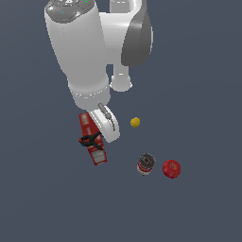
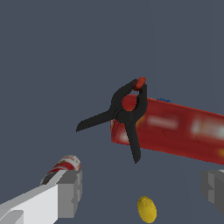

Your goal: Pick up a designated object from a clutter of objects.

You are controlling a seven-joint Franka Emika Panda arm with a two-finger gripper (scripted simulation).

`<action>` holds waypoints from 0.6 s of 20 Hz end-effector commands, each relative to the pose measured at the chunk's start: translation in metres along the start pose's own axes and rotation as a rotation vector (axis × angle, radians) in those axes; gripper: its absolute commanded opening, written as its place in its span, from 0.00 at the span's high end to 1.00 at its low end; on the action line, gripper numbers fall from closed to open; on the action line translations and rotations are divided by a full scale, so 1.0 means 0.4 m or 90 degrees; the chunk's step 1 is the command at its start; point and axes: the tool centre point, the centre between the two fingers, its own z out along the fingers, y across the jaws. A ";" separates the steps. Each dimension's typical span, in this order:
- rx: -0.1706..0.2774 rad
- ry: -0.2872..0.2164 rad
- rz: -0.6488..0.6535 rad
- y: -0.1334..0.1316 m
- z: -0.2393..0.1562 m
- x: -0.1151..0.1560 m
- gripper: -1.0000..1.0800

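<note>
Black clamp (image 1: 91, 140) lies across the long red box (image 1: 92, 145), roughly mid-length, on the exterior view's left. Arm's wrist hangs up beside it, hiding the pincer here. Well apart to the exterior view's right: yellow ball (image 1: 135, 122), red-and-white can (image 1: 146, 164) standing upright with dark top showing, red apple-like ball (image 1: 171, 168) just beside it. Surface (image 1: 203, 94) flat, matte slate grey.

Wrist view: clamp (image 2: 124, 114) thin, matte black, two handles splayed, red tips pinched at the nose; it overlaps the box end (image 2: 175, 131). Box glossy, sharp-edged, pale label blurred. Pincer (image 2: 142, 190) spread wide, grey blocky fingers (image 2: 70, 192) far apart, nothing between them but the yellow ball (image 2: 147, 209) beyond. Judgement: still off to the clamp's side, not yet lined up to descend; thin prongs leave little to grip.
</note>
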 end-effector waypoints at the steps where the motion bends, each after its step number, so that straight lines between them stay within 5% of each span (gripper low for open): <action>1: 0.003 0.001 0.048 -0.003 0.002 0.017 0.04; 12: 0.012 0.005 0.234 -0.012 0.011 0.082 0.04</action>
